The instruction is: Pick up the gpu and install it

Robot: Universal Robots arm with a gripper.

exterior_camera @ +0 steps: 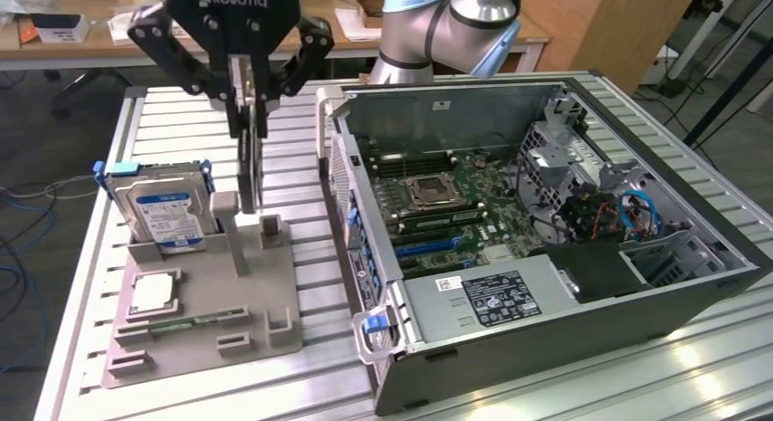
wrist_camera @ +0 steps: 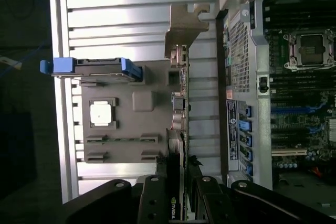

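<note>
On the slatted counter point(exterior_camera: 169, 140) the open computer case point(exterior_camera: 580, 349) lies with its motherboard point(exterior_camera: 472, 204) exposed. Just beside it, to the exterior view's left, sits the grey parts holder point(exterior_camera: 181, 349). Above that holder our claw point(exterior_camera: 249, 122) pinches the gpu point(exterior_camera: 250, 181) by its top edge, and the card hangs upright and edge-on, apparently just clear of the holder, so we judge the pick-up made and the install not yet begun. The next move, we reckon, calls for keeping the card upright, clearing the case wall, and lining its edge with the blue slots point(exterior_camera: 423, 246).
</note>
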